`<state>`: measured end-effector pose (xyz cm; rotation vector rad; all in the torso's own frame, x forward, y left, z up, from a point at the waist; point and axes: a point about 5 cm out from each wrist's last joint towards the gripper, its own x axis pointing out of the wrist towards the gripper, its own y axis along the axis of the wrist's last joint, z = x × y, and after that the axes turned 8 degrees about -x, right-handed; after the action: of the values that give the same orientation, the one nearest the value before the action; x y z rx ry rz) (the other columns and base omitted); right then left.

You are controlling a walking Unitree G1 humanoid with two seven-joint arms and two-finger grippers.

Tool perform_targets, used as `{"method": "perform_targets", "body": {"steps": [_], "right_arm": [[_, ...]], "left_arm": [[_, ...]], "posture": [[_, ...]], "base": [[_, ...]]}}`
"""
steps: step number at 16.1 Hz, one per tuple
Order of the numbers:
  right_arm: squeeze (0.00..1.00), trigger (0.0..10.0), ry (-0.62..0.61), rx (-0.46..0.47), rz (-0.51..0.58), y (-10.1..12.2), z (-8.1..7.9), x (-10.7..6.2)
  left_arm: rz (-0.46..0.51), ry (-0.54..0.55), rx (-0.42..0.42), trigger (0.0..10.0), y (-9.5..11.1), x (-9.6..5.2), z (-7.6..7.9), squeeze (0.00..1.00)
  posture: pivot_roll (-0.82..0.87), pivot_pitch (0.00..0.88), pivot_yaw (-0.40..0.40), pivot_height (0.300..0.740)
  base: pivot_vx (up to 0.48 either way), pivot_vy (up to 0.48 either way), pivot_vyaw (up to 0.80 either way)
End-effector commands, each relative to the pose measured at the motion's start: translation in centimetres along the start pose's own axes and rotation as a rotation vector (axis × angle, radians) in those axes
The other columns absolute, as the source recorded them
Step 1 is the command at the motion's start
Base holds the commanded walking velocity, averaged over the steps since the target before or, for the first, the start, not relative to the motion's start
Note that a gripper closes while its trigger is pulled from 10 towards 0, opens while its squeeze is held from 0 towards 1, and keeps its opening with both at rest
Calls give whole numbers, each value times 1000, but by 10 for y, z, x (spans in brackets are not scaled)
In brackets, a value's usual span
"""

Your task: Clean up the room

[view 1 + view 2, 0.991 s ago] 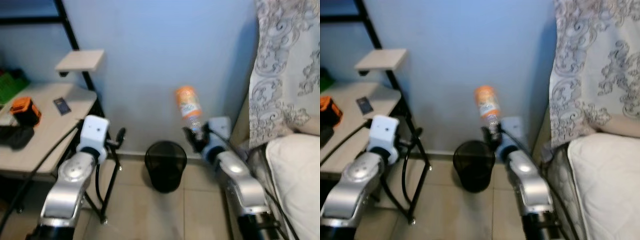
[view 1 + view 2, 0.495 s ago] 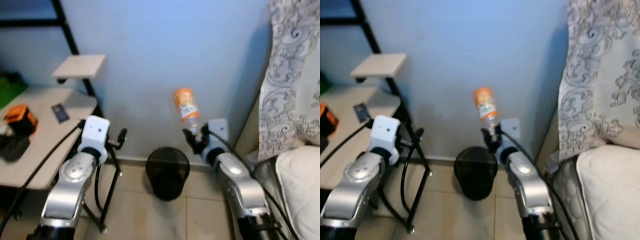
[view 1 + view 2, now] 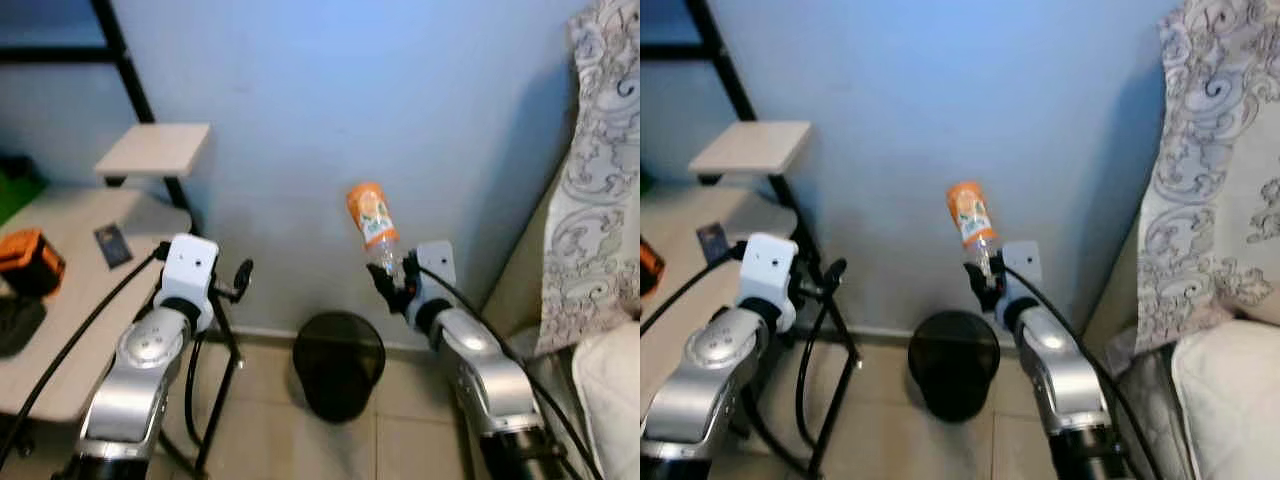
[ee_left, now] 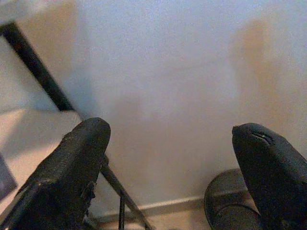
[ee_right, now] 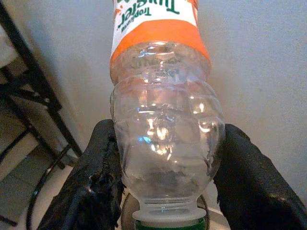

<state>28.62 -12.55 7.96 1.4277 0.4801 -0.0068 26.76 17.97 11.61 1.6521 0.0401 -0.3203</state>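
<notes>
Left eye view: the right gripper (image 3: 392, 285) holds a clear plastic bottle (image 3: 372, 222) with an orange label, clamped near its neck so the body sticks up and leans toward the blue wall (image 3: 330, 120). It hangs just above and a little to the right of the black mesh waste bin (image 3: 338, 362) on the tiled floor, which looks like the reason for the pose: carried neck-down over the bin, ready to be dropped in. The left gripper (image 3: 240, 275) is raised at the left beside the black desk frame (image 3: 215, 330), carrying nothing. On the desk (image 3: 70, 300) lie an orange-and-black object (image 3: 30, 262) and a small dark card (image 3: 110, 243).

Right eye view: the same scene, with a patterned curtain (image 3: 1215, 190) and a white pillow (image 3: 1230, 400) at the right.

Left wrist view: the two black fingers (image 4: 72, 167) stand wide apart with only wall between them; the bin's rim (image 4: 225, 201) shows low down.

Right wrist view: both fingers (image 5: 98, 177) press against the bottle's shoulder from either side, its green cap (image 5: 168, 225) toward the camera and the bin's dark rim behind it. I judge the bottle needs to be moved slightly over the opening before release.
</notes>
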Motion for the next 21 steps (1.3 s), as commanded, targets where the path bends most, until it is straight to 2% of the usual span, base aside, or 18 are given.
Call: {"method": "perform_targets", "body": {"steps": [1, 4, 6, 8, 10, 13, 15, 17, 21], "right_arm": [[0, 10000, -20, -36, -9, -1, 9, 0], [0, 10000, 12, -86, -32, -5, 13, 4], [0, 10000, 108, -251, -125, -20, 22, 14], [0, 10000, 160, -307, -175, -29, 22, 18], [0, 10000, 222, -463, -326, -52, 25, 24], [0, 10000, 194, -480, -377, -60, 25, 30], [0, 10000, 159, -457, -419, -66, 18, 36], [0, 10000, 144, -456, -428, -68, 11, 39], [0, 10000, 115, -479, -421, -63, 3, 46]], "left_arm": [[11, -24, 4, 10000, 3, -1, 6, 0], [11, -35, 8, 10000, 3, -2, 6, 0], [-7, -101, 39, 10000, 2, -1, 9, 0], [-20, -151, 57, 10000, 1, 1, 11, 0], [-87, -389, 163, 10000, -5, -2, 21, 0], [-128, -522, 212, 10000, -7, -8, 23, 0], [-207, -644, 288, 10000, -12, -14, 19, 0], [-252, -718, 346, 10000, -16, -21, 16, 0], [-262, -724, 375, 10000, -13, -21, 8, 0]], "posture": [[-37, 0, 52, 740], [-27, 0, 41, 740], [-23, 0, 38, 740], [-24, 0, 40, 740], [-20, 0, 33, 740], [-9, 0, 24, 740], [-5, 0, 22, 740], [6, 0, 16, 740], [13, 0, 9, 740]], "base": [[334, 0, 0], [330, 0, 0], [334, 0, 0], [334, 0, 0], [276, 0, 0], [0, 0, 0], [0, 0, 0], [0, 0, 0], [0, 0, 0]]}}
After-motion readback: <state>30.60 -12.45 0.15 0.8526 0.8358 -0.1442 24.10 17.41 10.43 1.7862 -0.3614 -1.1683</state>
